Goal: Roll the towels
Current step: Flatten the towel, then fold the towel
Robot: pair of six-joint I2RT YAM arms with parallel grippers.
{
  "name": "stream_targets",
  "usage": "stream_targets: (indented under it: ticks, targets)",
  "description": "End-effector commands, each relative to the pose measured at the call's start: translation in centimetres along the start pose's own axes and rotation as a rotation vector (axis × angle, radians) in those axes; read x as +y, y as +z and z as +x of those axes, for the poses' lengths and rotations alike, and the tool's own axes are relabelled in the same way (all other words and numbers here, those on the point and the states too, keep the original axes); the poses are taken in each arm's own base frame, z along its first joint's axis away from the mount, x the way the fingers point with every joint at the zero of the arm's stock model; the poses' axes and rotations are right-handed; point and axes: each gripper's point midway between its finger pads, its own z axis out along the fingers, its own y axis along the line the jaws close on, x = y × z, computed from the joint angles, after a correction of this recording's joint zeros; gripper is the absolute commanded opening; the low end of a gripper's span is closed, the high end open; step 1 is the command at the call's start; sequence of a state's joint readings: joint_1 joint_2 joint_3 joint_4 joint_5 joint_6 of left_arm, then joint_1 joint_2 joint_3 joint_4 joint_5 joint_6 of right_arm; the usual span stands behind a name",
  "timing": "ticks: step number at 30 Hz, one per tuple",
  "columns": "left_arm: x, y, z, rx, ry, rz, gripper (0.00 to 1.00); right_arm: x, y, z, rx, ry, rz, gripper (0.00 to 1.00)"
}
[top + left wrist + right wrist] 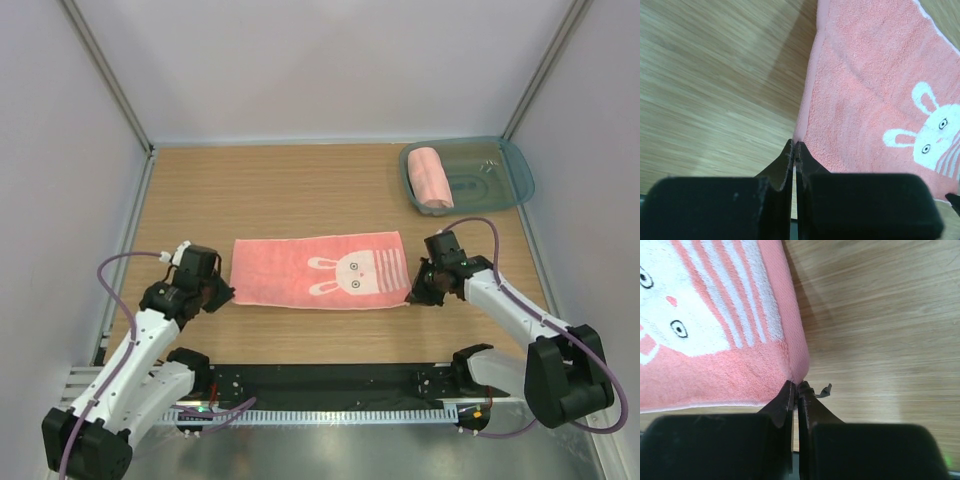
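Spread flat in the middle of the wooden table (300,190): the striped towel (318,270), salmon-pink, long side running left to right, with a white rabbit face and white-and-pink stripes toward its right end (the ears pointing to the left). No folds in the cloth, not yet rolled.

Well apart from it, at the far right corner of the table: a translucent teal bin (512,180). Inside, against its left wall: the plain towel (430,178), already rolled up into a short thick roll, lying along the wall.

At the near left corner of the striped towel: the left gripper (224,296), low over the wood. Seen from the left wrist, fingers (782,167) pressed together with no gap, tips touching the very corner of the cloth. Impossible to tell whether any cloth is caught between them.

At the near right corner of the same towel: the right gripper (414,296), also low over the wood. Seen from the right wrist, fingers (781,405) closed to a thin slit, clamped on the tip of the corner, just below the striped band. Just beside the tips, on the right: a small grey bit (825,390), thin and curled like a thread (not clear what).
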State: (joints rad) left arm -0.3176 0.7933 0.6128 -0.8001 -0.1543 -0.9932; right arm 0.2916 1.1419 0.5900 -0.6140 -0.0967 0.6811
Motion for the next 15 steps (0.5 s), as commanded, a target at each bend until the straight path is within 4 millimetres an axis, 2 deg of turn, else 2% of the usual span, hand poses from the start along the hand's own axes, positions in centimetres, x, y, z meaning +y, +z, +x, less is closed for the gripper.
stream_targets:
  ticks: [1,5,8,12,15]
  targets:
    - [-0.3,-0.5,-0.2,0.017,-0.012,-0.010,0.00,1.8,-1.8,-1.2,-0.011,-0.035,-0.049,0.01]
    - [-1.6,-0.5,-1.4,-0.001,-0.006,0.009,0.00,3.8,-3.1,-3.8,-0.053,-0.070,-0.065,0.01]
    - [-2.2,-0.2,-2.4,-0.011,0.004,0.010,0.00,4.5,-3.1,-5.8,-0.080,-0.098,-0.039,0.01]
    - [-3.2,-0.2,-4.5,-0.029,0.016,0.001,0.00,5.3,-2.1,-7.5,-0.066,-0.116,-0.007,0.01]
    - [-3.7,0.5,-6.0,-0.034,0.008,0.004,0.00,6.7,-2.0,-9.1,-0.088,-0.123,-0.023,0.01]
